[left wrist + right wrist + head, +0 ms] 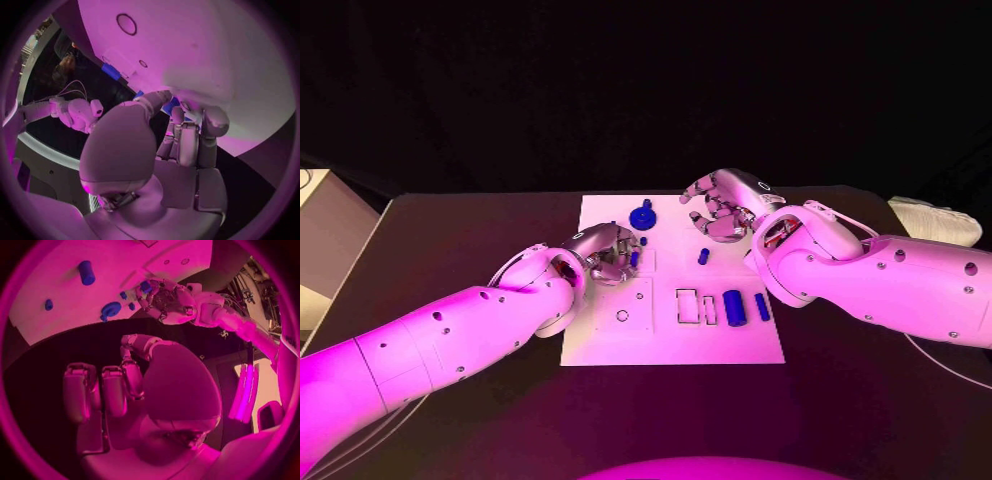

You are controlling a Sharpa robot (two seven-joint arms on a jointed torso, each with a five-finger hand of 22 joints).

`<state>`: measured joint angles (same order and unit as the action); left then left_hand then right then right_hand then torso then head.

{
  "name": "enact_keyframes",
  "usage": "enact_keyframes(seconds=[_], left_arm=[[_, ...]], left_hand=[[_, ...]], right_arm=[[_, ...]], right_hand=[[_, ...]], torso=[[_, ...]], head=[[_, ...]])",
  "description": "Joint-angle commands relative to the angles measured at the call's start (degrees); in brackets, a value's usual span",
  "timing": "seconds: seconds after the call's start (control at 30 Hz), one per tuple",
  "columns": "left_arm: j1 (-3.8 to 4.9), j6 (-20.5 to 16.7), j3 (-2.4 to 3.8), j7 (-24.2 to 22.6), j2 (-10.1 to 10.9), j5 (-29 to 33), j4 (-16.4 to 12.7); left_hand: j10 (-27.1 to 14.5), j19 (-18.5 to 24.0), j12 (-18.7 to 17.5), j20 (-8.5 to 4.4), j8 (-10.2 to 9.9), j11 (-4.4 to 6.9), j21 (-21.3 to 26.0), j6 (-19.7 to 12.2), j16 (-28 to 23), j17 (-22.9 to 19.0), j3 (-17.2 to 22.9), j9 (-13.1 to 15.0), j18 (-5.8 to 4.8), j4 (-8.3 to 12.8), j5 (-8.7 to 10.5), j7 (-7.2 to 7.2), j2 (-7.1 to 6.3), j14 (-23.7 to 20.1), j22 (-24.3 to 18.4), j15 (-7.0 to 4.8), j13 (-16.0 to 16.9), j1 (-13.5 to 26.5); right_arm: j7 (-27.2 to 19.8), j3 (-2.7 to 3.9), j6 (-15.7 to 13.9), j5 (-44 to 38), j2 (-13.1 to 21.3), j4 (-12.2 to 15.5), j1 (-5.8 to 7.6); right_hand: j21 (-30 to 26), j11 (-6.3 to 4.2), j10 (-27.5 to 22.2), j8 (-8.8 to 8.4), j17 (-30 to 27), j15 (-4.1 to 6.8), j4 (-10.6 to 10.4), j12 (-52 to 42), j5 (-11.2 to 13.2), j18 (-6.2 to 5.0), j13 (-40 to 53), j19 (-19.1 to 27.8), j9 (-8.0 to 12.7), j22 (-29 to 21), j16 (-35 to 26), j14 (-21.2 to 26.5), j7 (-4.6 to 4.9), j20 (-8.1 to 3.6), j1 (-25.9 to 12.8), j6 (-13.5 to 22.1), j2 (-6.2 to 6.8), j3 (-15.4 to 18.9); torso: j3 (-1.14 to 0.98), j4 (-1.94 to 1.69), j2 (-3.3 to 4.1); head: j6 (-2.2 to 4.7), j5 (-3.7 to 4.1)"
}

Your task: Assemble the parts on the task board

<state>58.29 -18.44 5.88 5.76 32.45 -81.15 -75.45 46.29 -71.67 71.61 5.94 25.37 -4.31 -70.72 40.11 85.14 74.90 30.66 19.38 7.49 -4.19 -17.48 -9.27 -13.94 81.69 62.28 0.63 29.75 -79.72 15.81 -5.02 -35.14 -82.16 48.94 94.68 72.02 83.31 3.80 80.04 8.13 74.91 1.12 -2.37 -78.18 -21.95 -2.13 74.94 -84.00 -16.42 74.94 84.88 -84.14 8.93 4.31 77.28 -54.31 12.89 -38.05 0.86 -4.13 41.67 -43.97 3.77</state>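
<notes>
The white task board (610, 340) lies in the middle of the table. My left hand (603, 250) hovers over its left middle and pinches a small blue part (635, 258) at its fingertips; the right wrist view shows that hand (167, 301) with the part (145, 286). My right hand (721, 205) hangs over the board's far edge, fingers half curled, with nothing between them. A blue gear (642, 216) sits just to its left. On the board's right lie a small blue peg (704, 256), a blue cylinder (733, 307) and a thinner blue bar (763, 306).
Rectangular slots (688, 306) and a round hole (622, 315) are cut into the board's near half. A pale box (326, 235) stands at the table's left edge. A white cloth (935, 218) lies at the far right.
</notes>
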Motion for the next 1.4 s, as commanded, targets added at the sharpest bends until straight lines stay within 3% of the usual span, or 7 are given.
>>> enact_keyframes(seconds=[0.03,0.47,0.7,0.87,1.03,1.2,1.4], left_arm=[[-0.11,0.1,0.02,-0.4,0.0,0.5,-0.4],[-0.39,-0.7,1.04,-2.3,1.2,3.3,-3.1],[-0.35,2.3,4.51,-2.3,3.9,7.8,-6.8],[0.09,7.5,7.32,-0.6,6.1,16.2,-8.3],[1.05,13.1,8.33,2.2,7.6,21.1,-7.9],[1.80,16.8,8.59,5.1,7.6,22.9,-5.7],[3.15,21.3,8.64,9.7,6.2,22.5,-3.2]], left_hand=[[0.0,0.0,0.2,0.35,-0.2,0.17,0.1,-0.4,0.2,1.2,-0.4,-0.1,-0.68,-0.1,0.24,0.09,-0.52,0.1,0.1,0.01,0.1,0.0],[0.0,0.1,0.3,-0.41,-0.2,1.06,0.2,-4.6,0.3,1.3,-2.1,-0.9,-0.66,-0.5,0.30,0.93,-0.56,0.1,-0.1,-0.82,0.0,0.0],[-1.6,2.1,0.8,0.26,4.5,0.19,2.5,-9.2,-0.5,-1.1,-14.1,-1.1,-0.13,-4.8,-0.04,0.04,0.41,-1.7,-2.8,-0.03,0.3,0.3],[-3.2,10.6,-1.1,2.22,11.5,-2.38,14.5,-11.7,-7.2,-14.7,-25.3,-1.4,2.54,-12.3,0.05,-1.81,3.77,-10.9,-16.4,2.17,-1.3,-4.0],[-2.2,11.0,-8.2,2.42,14.5,-2.72,24.8,-11.2,-20.0,-32.1,-29.1,-3.8,3.11,-12.6,0.19,-2.28,8.58,-19.6,-25.6,2.35,-6.8,1.7],[1.8,5.1,-7.5,1.51,16.6,-1.99,21.5,-7.7,-11.2,-17.8,-30.5,-5.0,2.62,-12.7,0.28,-1.63,10.28,-8.4,-23.2,1.54,-7.2,4.1],[5.8,-4.5,-3.6,0.09,19.6,-0.27,3.8,-2.1,-1.4,-0.5,-31.9,-4.6,-0.88,-12.7,0.06,0.23,12.35,1.2,-3.6,0.06,-4.7,6.9]], right_arm=[[0.0,0.05,-0.3,-0.1,0.0,0.0,0.02],[0.0,0.04,-0.2,0.1,0.1,-0.3,0.02],[-0.2,0.04,-0.2,0.7,0.0,-1.2,0.02],[-0.6,0.03,-0.1,1.8,0.0,-2.0,0.02],[-0.8,0.02,0.1,2.9,0.0,-2.7,0.03],[-0.9,0.00,0.2,3.4,-0.4,-3.3,0.03],[-1.0,-0.05,0.4,4.3,-0.7,-4.0,0.03]], right_hand=[[0.3,0.18,0.2,-0.30,8.4,-0.36,0.3,-0.3,-0.1,0.76,2.0,-4.7,0.1,11.7,0.2,-4.3,0.43,0.27,-0.6,0.0,0.11,0.0],[0.2,0.18,0.2,-0.34,8.4,-0.36,0.4,-0.2,-0.1,0.74,2.0,-4.6,0.1,11.6,0.2,-4.3,0.43,0.29,-0.6,0.0,0.18,0.0],[0.2,0.19,0.2,-0.37,8.4,-0.37,0.5,-0.2,-0.1,0.75,2.0,-4.7,0.1,11.7,0.2,-4.3,0.45,0.30,-0.6,0.1,0.24,0.0],[0.3,0.20,0.2,-0.41,8.4,-0.37,0.5,-0.3,-0.1,0.76,2.0,-4.7,0.1,11.7,0.2,-4.3,0.47,0.30,-0.7,0.1,0.29,0.0],[0.2,0.21,0.2,-0.42,8.4,-0.38,0.5,-0.3,-0.1,0.75,2.1,-4.7,0.1,11.7,0.2,-4.3,0.47,0.31,-0.7,0.1,0.28,0.0],[0.3,0.23,0.2,-0.46,8.4,-0.39,0.5,-0.3,-0.3,0.76,2.1,-4.7,0.2,11.7,0.2,-4.3,0.49,0.32,-0.8,0.2,0.21,0.0],[0.3,0.24,0.2,-0.49,8.4,-0.40,0.5,-0.3,-0.5,0.76,2.1,-4.7,0.2,11.7,0.2,-4.3,0.51,0.33,-0.9,0.2,0.17,-0.1]], torso=[[0.00,0.00,0.02],[0.01,0.05,0.00],[-0.11,-0.10,-0.13],[-0.17,-0.06,-0.21],[-0.28,-0.11,-0.31],[-0.60,-0.14,-0.57],[-0.59,-0.04,-0.56]], head=[[-0.01,-0.01],[0.16,0.08],[0.58,0.11],[0.83,-0.12],[1.87,-0.38],[2.33,-0.05],[2.20,-0.10]])
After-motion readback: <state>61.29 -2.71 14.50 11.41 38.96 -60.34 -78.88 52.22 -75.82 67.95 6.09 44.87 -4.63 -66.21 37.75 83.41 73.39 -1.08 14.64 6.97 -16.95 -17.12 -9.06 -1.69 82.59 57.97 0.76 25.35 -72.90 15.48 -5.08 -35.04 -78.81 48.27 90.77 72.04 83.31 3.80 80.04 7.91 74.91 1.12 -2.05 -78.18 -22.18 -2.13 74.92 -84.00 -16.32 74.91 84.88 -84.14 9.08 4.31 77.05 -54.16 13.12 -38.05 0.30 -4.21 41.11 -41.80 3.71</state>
